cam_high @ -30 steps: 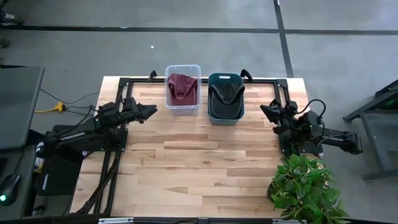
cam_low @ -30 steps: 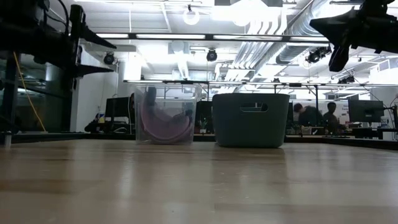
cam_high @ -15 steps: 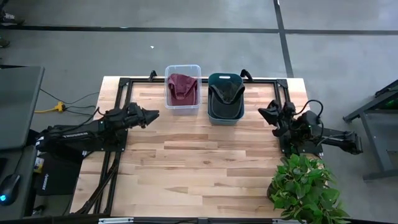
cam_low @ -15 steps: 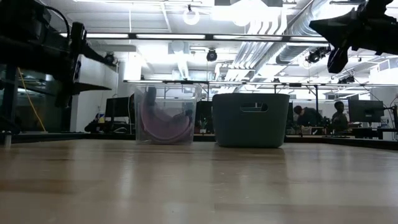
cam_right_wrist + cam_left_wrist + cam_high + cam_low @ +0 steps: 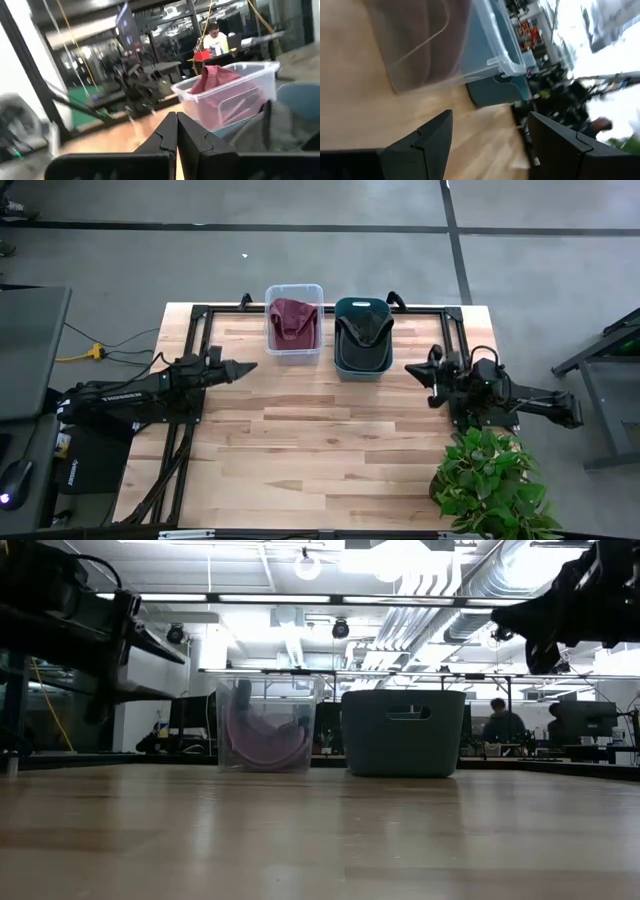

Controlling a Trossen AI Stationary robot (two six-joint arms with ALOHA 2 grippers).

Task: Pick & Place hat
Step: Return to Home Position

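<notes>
Two bins stand side by side at the back edge of your tabletop (image 5: 320, 430), just beside each other. The transparent bin (image 5: 294, 350) is on the left arm's side and the green bin (image 5: 346, 306) on the right arm's side. You will find the red cap (image 5: 292, 318) crumpled inside the transparent bin, its curve showing through the clear wall in the low view. The black cap (image 5: 363, 330) lies inside the green bin. Your left claw (image 5: 243, 367) hangs above the tabletop in front of the transparent bin and a little to its left, pointing toward the middle. Its wrist view shows the two fingers (image 5: 427, 145) spread apart with nothing between them. Your right claw (image 5: 412, 368) hangs near the green bin on its right, pointing toward it, and its fingers (image 5: 167, 132) are pressed together on nothing. Neither claw touches a bin or a cap. A potted plant (image 5: 490, 480) sits at the tabletop's front right corner, just in front of the right arm's base.
</notes>
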